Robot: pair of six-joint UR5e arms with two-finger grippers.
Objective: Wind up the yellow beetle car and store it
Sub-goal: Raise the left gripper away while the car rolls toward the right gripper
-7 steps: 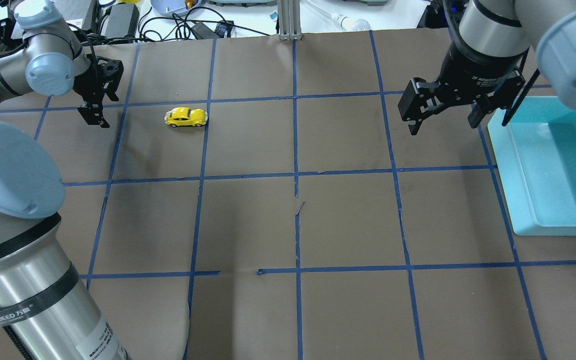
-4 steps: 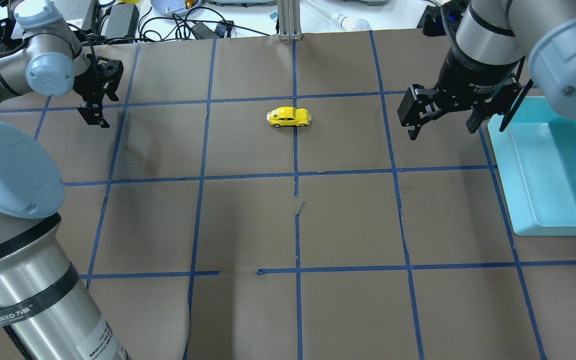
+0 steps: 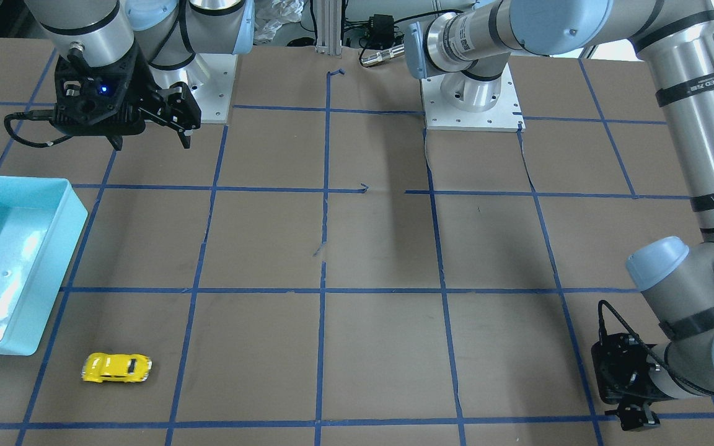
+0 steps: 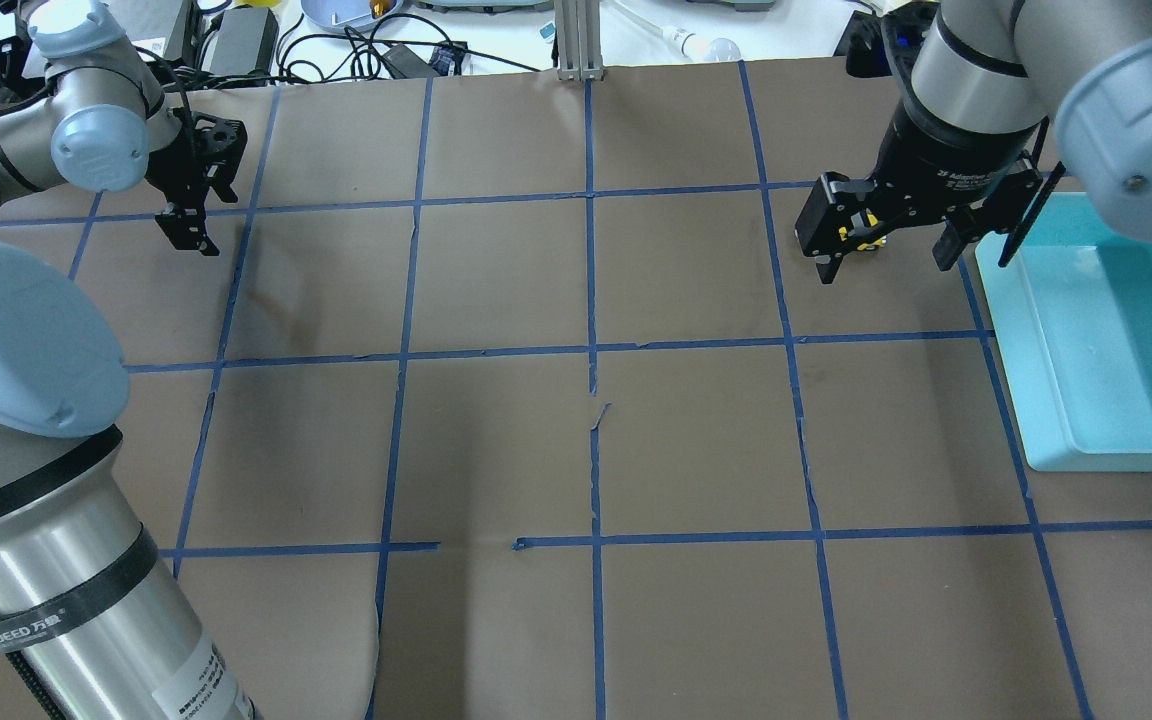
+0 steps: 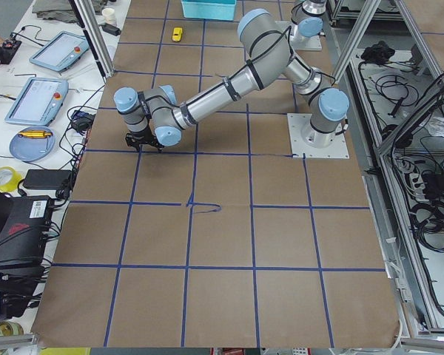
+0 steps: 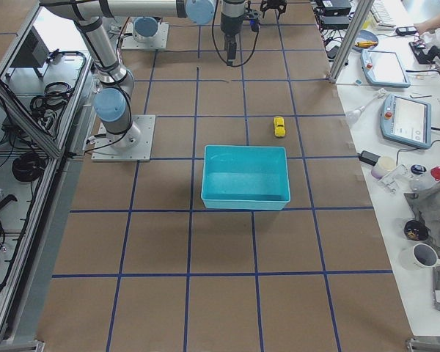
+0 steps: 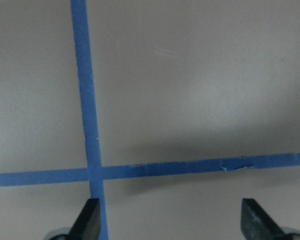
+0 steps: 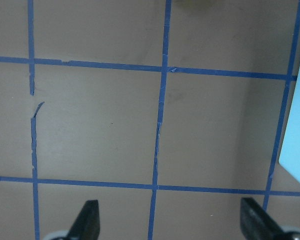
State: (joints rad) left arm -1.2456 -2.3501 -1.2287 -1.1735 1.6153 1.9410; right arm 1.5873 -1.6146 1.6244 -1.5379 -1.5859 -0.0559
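The yellow beetle car (image 3: 116, 368) stands on the brown table, on its wheels, near the far corner of the teal bin (image 3: 59, 272). It also shows in the right side view (image 6: 279, 126) and the left side view (image 5: 177, 33). In the overhead view only a yellow bit (image 4: 856, 232) shows behind my right gripper (image 4: 883, 262). That gripper is open and empty, held high above the table. My left gripper (image 4: 191, 235) is open and empty, low over a tape crossing at the far left (image 7: 171, 220).
The teal bin (image 4: 1011, 330) is empty and stands at the right edge of the overhead view, just right of my right gripper. Blue tape lines divide the brown table into squares. Cables and devices lie beyond the far edge.
The car has rolled right across the table, from near my left gripper to behind my right gripper in the overhead view. The right gripper shifted slightly. The left arm has not moved.
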